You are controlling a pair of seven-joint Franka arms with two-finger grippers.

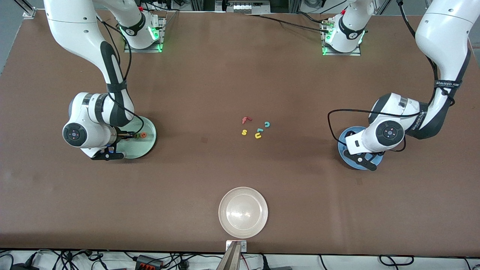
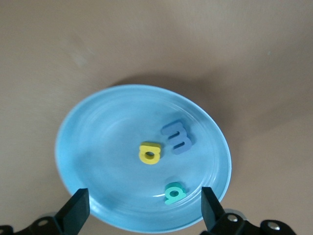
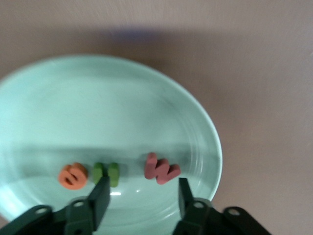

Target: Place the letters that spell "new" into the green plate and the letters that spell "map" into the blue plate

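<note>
We see the left gripper (image 2: 142,208), fingers wide, over the glossy round blue plate (image 2: 88,147) holding three foam letters (image 2: 177,137); the right gripper (image 3: 141,196), fingers parted and empty, over the green plate (image 3: 98,98) holding orange, green and red letters (image 3: 160,169).

Bench (image 1: 210,75) reads to me as a matt brown board, smooth, no shine. Green plate (image 3: 146,88) looks glazed and glossy, faint ring marks, a small highlight near the letters. Blue plate (image 2: 98,142) same glossy glaze. I see the letters as soft matt foam: orange e (image 3: 73,176), green n (image 3: 106,173), red-pink w (image 3: 160,169), blue m (image 2: 177,137), yellow letter (image 2: 149,152), teal letter (image 2: 174,193). Whitish plate (image 1: 243,212) is shiny. Arm shells (image 1: 75,26) look like glossy white plastic; gripper fingers (image 3: 99,196) matt black.
</note>
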